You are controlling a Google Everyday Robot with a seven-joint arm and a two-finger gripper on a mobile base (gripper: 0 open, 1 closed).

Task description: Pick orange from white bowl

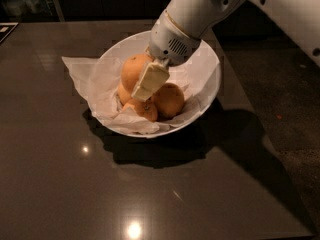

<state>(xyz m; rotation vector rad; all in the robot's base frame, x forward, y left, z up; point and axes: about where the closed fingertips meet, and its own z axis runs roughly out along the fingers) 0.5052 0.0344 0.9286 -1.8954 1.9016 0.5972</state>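
The white bowl (210,59) stands on the dark table, lined with crinkled white paper (95,79). The orange (134,70), the largest fruit, sits at the top left of a pile with smaller oranges (169,100) beside and below it. My gripper (146,79) reaches down into the bowl from the upper right. One pale finger (150,81) lies against the orange's right front side; the other finger is hidden behind the orange. The gripper looks shut on the orange, which is still among the other fruit.
The dark glossy table (150,194) runs to an edge on the right, with dark floor (290,109) beyond. My white arm (260,4) crosses the upper right above the bowl. Dim objects stand at the far back left.
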